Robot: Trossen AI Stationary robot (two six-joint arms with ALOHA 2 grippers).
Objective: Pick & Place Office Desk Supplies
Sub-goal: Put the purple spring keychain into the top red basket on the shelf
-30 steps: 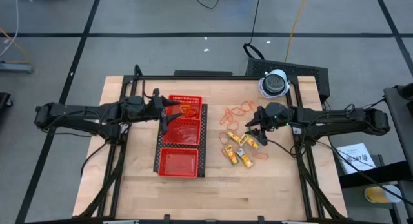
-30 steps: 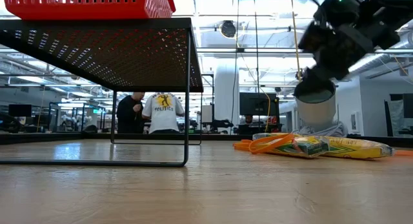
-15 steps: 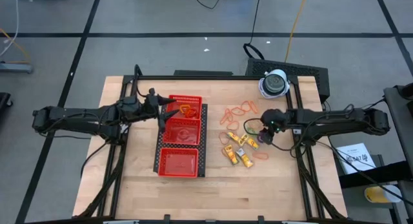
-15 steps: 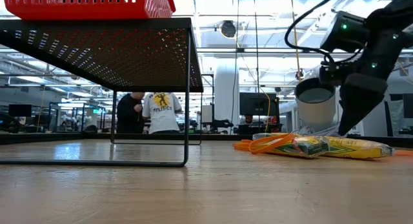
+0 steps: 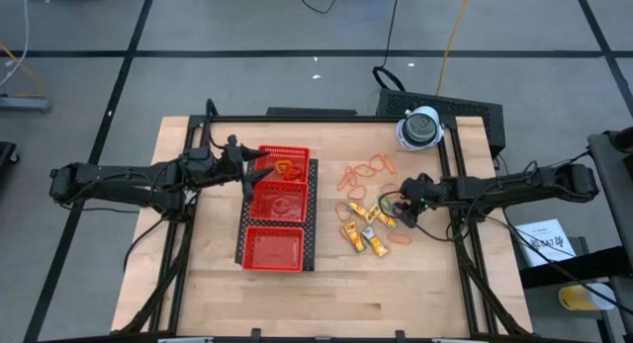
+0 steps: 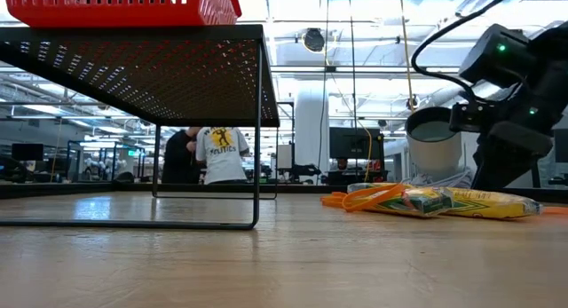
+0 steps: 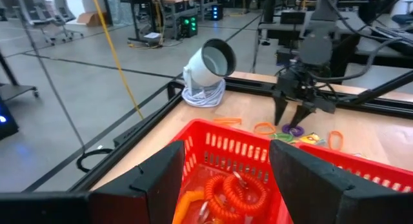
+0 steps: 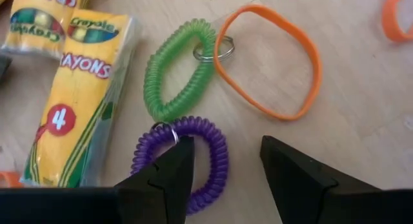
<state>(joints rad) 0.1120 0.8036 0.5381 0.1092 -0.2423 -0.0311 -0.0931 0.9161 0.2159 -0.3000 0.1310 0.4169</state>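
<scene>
Right end effector | jaws parted, empty, now lowered over purple coil ring on worktop, beside green coil ring | left end effector parted, unmoved over red tray

Purple coil, green coil, orange band.

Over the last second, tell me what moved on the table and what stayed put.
The right end effector swung from over the crayon packs toward the table's right side and dropped low; it now hangs open over the purple coil beside the green coil, holding nothing. The left end effector shifted slightly over the red tray, also open. The orange bands and the other supplies stayed as they were.
</scene>
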